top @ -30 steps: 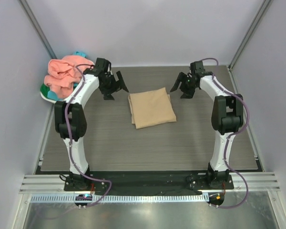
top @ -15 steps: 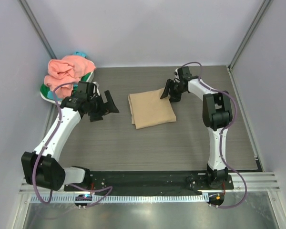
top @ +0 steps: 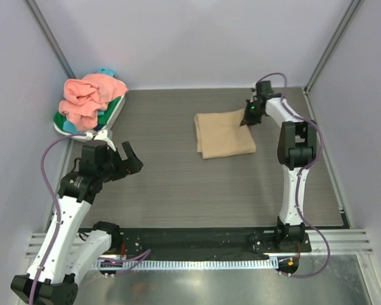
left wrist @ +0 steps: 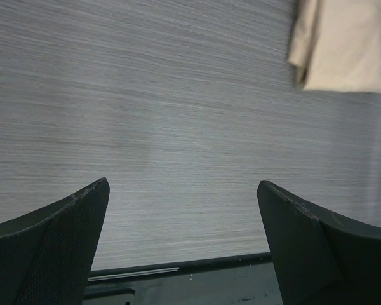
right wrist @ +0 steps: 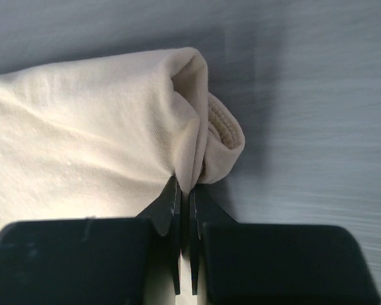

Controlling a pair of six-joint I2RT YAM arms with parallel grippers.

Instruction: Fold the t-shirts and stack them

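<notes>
Top view: the tan t-shirt [top: 223, 135], folded into a flat rectangle, lies just right of the middle of the table [top: 178, 190], its corner pinched by the right gripper [top: 249, 116]; left wrist: the left gripper [left wrist: 183, 185] spread wide; right wrist: cloth bunched between pressed jaws.

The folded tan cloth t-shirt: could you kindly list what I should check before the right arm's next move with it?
1. Right pincer shut on a corner of the folded tan cloth t-shirt: ok.
2. Grip catches every layer of that corner: cannot tell.
3. Shirt lies flat and folded on the grey wood-grain table: ok.
4. Left pincer open, empty and apart from the shirt: ok.
5. Crumpled salmon pink t-shirt on the white oval basket folded: not ok.
</notes>
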